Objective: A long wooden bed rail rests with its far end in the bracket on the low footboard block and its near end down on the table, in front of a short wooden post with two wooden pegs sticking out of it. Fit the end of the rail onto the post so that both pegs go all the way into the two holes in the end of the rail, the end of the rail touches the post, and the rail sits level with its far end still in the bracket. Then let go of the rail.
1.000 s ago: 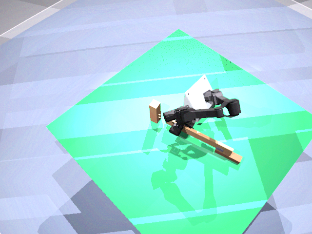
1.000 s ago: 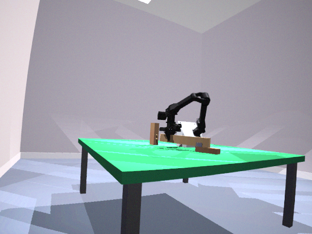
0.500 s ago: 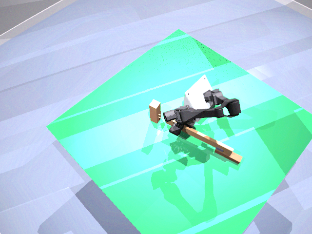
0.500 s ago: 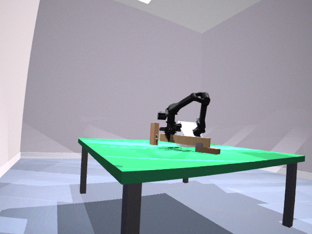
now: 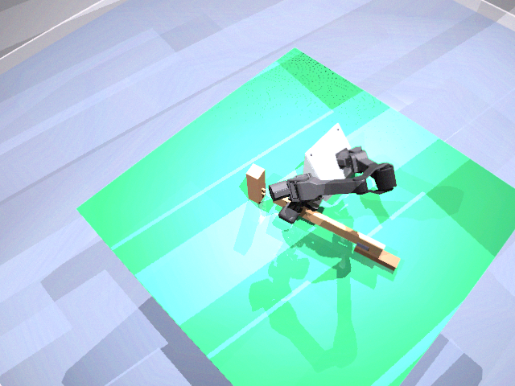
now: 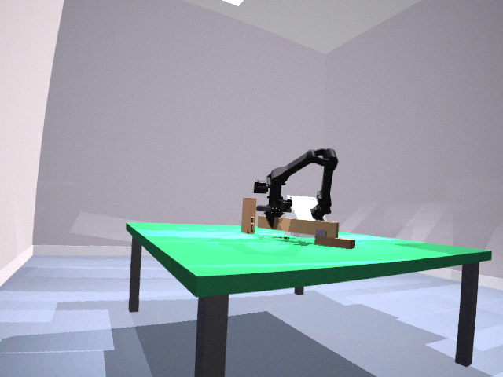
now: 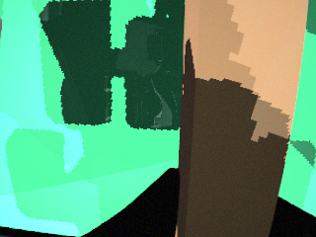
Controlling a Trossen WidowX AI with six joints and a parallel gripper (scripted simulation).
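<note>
The wooden rail (image 5: pixel 336 227) (image 6: pixel 302 226) (image 7: pixel 247 44) is held close to level, its near end raised off the table. My gripper (image 5: pixel 300 210) (image 6: pixel 272 224) (image 7: pixel 199 178) is shut on the rail near that end, from above. The upright post (image 5: pixel 255 184) (image 6: pixel 247 214) stands just beyond the near end, with a small gap between them. The two pegs (image 5: pixel 263 191) (image 6: pixel 252 224) stick out toward the rail and show bare. The far end sits at the grey bracket (image 5: pixel 363 246) (image 6: pixel 321 233) on the low footboard block (image 5: pixel 389 261) (image 6: pixel 343 243). The rail's end holes are hidden.
A white plate (image 5: pixel 326 155) (image 6: pixel 301 204) stands behind the rail, beside the arm's base. The arm arches above the rail. All stand on the green table (image 5: pixel 187 166) (image 6: pixel 227 263). Dark shadows cross the table in the wrist view.
</note>
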